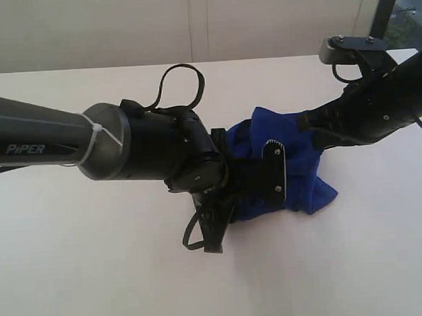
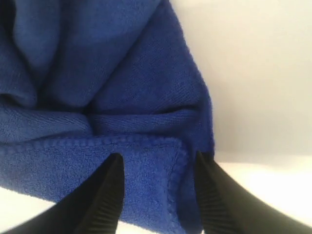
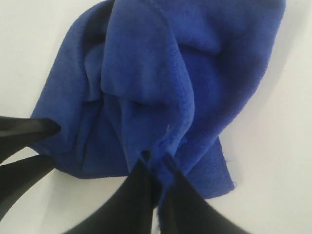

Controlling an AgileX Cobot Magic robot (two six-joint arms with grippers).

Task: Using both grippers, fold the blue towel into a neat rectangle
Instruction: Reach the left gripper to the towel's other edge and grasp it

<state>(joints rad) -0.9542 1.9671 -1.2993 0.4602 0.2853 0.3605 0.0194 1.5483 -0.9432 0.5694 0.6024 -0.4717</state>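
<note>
The deep royal-blue soft cloth towel [image 1: 305,178] is lying bunched on the white bench [image 1: 358,263]. The black narrow-fingered left tool [image 2: 157,168] is gaping, straddling its hemmed corner; the black right tool [image 3: 156,163] is pinching a hem fold.

A: Entry 1, blue towel [image 1: 307,160], ext. cam?
B: 9 o'clock part hidden under left arm [image 1: 146,144].
A: Entry 2, right gripper [image 1: 302,121]?
B: Tips lost in cloth, towel's 1 o'clock.
A: Wrist cams?
B: Towel cropped in both. Left gripper [image 2: 158,187] finger bases cropped too.
</note>
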